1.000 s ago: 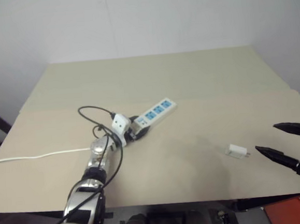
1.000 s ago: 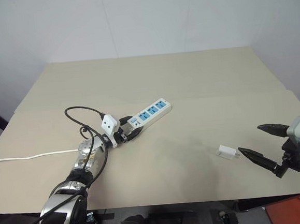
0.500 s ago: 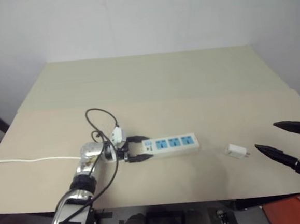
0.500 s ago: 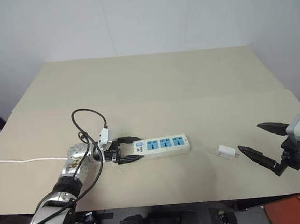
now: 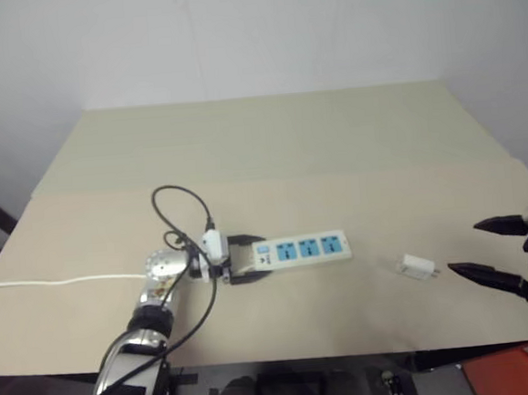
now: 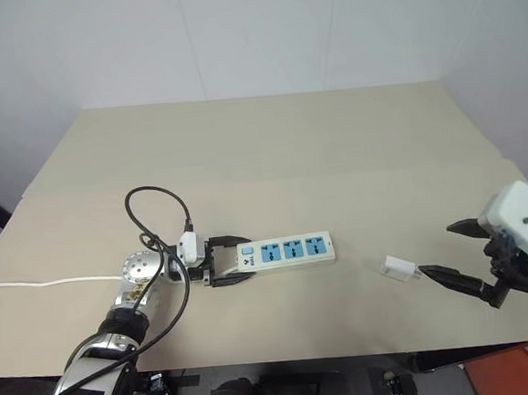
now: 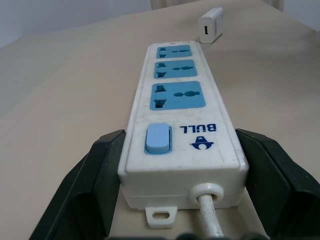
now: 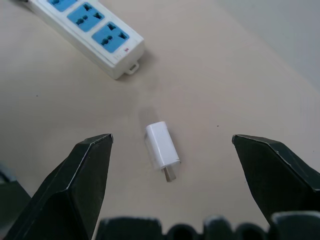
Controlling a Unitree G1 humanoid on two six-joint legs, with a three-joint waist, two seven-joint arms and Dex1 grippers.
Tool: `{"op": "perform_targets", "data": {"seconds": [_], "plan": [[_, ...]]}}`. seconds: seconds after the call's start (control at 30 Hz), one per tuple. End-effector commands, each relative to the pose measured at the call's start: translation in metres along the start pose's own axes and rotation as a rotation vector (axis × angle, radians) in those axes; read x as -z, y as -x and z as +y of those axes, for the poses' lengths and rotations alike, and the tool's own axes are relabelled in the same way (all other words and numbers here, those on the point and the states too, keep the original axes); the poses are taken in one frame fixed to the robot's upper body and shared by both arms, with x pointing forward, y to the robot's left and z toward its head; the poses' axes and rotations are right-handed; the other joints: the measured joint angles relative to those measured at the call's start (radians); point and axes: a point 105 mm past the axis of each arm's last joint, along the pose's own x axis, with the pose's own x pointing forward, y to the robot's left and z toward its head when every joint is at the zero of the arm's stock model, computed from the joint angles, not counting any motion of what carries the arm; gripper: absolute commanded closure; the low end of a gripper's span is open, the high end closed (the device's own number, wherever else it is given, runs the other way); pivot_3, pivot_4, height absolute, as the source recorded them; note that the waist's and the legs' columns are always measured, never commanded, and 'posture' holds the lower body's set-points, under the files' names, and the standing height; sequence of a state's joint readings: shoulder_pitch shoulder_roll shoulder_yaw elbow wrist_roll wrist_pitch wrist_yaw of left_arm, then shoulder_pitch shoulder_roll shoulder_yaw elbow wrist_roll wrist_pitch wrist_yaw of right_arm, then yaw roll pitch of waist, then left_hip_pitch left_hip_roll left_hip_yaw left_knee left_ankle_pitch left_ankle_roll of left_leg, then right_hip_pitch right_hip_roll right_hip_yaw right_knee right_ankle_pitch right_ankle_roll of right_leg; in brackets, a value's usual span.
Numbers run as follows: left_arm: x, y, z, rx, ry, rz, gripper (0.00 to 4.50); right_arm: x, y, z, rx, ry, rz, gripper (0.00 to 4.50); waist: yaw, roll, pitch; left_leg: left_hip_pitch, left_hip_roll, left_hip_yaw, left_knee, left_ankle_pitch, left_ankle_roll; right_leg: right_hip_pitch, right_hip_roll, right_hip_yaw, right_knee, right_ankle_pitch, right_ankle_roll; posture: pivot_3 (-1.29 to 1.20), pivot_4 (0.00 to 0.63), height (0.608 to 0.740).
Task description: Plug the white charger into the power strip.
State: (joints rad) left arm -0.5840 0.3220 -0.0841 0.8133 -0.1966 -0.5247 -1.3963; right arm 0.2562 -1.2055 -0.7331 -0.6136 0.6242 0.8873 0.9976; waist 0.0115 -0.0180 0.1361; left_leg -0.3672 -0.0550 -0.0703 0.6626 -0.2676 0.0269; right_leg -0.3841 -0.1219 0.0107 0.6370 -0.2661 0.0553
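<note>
**Strip gripped at its switch end, charger loose on the table**

A beige table [image 5: 332,137] stands against a pale wall; the strip [image 5: 302,250] lies flat near the front edge, its three blue sockets facing up; a thin white cord [image 5: 60,281] trails off toward the table's left edge; the left gripper [image 5: 243,259] is closed on the strip's switch end, one finger on each long side; the right gripper [image 5: 497,252] hovers near the table's right edge, fingers spread wide and holding nothing; the charger [image 5: 417,266] lies loose just beside its fingertips, well apart from the strip, prongs pointing toward the right gripper.
</note>
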Motion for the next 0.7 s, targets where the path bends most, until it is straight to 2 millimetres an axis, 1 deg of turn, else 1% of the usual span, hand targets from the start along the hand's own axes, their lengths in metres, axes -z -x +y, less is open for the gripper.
{"op": "perform_targets", "data": {"seconds": [0.03, 0.13, 0.27, 0.37, 0.57, 0.7], "plan": [[0.005, -0.002, -0.009, 0.068, 0.038, 0.031, 1.26, -0.007, -0.008, -0.003, -0.047, 0.007, 0.085, 0.00, -0.001, 0.001, 0.000, 0.000, 0.000, 0.000, 0.000, 0.000, 0.000, 0.000, 0.000, 0.000, 0.000, 0.000, 0.000, 0.00, 0.150, 0.740], [0.009, -0.001, -0.013, 0.092, 0.046, 0.054, 1.26, -0.010, -0.019, -0.005, -0.083, 0.035, 0.177, 0.00, -0.001, 0.001, -0.001, -0.001, 0.001, 0.000, 0.000, 0.000, 0.000, -0.001, 0.000, -0.002, -0.003, 0.000, 0.000, 0.00, 0.150, 0.740], [0.007, -0.001, -0.011, 0.081, 0.037, 0.050, 1.26, -0.006, -0.039, -0.004, -0.128, 0.100, 0.289, 0.00, -0.004, 0.001, -0.001, -0.002, 0.001, 0.000, 0.000, 0.000, 0.001, -0.002, 0.000, -0.002, -0.005, 0.000, 0.000, 0.00, 0.150, 0.740], [0.007, -0.001, -0.011, 0.076, 0.030, 0.056, 1.26, -0.008, -0.057, -0.002, -0.157, 0.119, 0.340, 0.00, -0.006, 0.001, -0.001, -0.003, 0.001, -0.001, 0.000, 0.000, 0.001, -0.002, 0.000, -0.002, -0.006, 0.000, 0.000, 0.00, 0.150, 0.740], [0.008, -0.003, -0.011, 0.053, 0.024, 0.055, 1.26, -0.010, -0.085, -0.006, -0.169, 0.133, 0.418, 0.00, -0.009, 0.002, -0.001, -0.004, 0.000, -0.001, 0.000, 0.000, 0.001, -0.003, -0.001, -0.002, -0.005, 0.000, 0.000, 0.00, 0.150, 0.740], [0.008, -0.003, -0.013, 0.052, 0.028, 0.053, 1.26, -0.008, -0.096, -0.003, -0.194, 0.142, 0.452, 0.00, -0.003, 0.002, -0.001, -0.004, -0.001, -0.001, 0.000, 0.000, 0.000, -0.004, -0.001, -0.002, -0.005, 0.001, 0.000, 0.00, 0.150, 0.740]]}}
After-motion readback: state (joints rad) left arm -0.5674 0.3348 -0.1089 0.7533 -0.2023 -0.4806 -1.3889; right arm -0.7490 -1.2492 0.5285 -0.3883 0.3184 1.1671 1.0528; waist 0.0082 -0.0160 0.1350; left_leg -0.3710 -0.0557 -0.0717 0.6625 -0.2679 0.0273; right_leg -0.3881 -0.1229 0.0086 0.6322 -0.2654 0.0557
